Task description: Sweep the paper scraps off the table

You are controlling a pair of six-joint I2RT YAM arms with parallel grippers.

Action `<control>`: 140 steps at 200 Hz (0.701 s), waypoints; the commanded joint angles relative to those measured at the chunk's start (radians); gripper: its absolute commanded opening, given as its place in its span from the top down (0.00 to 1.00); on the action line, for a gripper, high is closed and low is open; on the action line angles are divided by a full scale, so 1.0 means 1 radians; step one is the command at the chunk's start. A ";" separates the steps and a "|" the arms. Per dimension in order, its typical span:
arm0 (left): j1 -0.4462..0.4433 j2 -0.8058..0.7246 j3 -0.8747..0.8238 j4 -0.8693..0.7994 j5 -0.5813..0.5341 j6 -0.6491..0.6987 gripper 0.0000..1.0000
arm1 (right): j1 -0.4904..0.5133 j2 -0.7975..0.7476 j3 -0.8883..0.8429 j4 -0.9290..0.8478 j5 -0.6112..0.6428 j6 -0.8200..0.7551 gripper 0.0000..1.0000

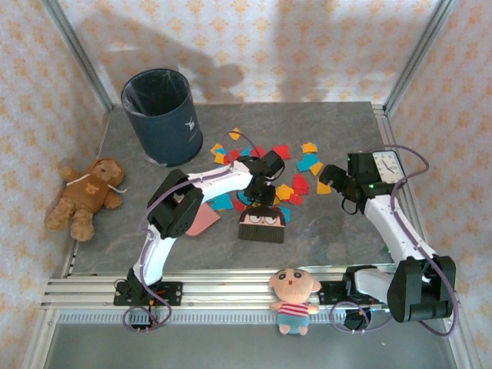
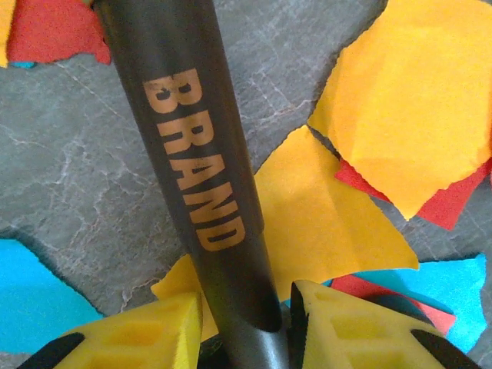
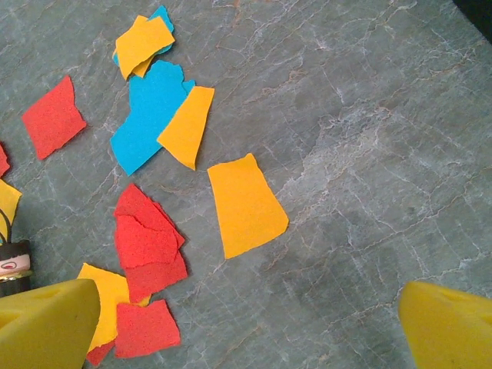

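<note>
Red, orange, yellow and blue paper scraps point(image 1: 300, 183) lie scattered over the middle of the dark stone-patterned table point(image 1: 338, 231). My left gripper point(image 1: 261, 178) is shut on the black handle point(image 2: 200, 169), marked "BRAND", of a small brush point(image 1: 262, 224) whose cartoon-face head rests on the table just in front of the scraps. Both yellow fingers point(image 2: 146, 330) flank the handle, with scraps point(image 2: 415, 100) under it. My right gripper point(image 1: 332, 181) hangs open over the right side of the scraps point(image 3: 244, 204), its jaws point(image 3: 246, 315) wide apart with nothing between them.
A pink dustpan point(image 1: 204, 219) lies under my left arm. A dark blue bin point(image 1: 159, 115) stands at the back left. A brown teddy bear point(image 1: 86, 196) lies at the left edge, and a small doll point(image 1: 294, 298) sits on the front rail.
</note>
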 commanded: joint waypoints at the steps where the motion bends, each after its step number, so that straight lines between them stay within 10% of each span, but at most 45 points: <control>1: -0.005 0.018 0.008 0.001 0.006 -0.020 0.65 | 0.005 0.008 0.027 -0.024 0.032 0.007 0.01; 140: -0.028 0.006 0.009 -0.073 -0.125 0.012 0.77 | 0.006 0.005 0.020 -0.021 0.030 0.029 0.01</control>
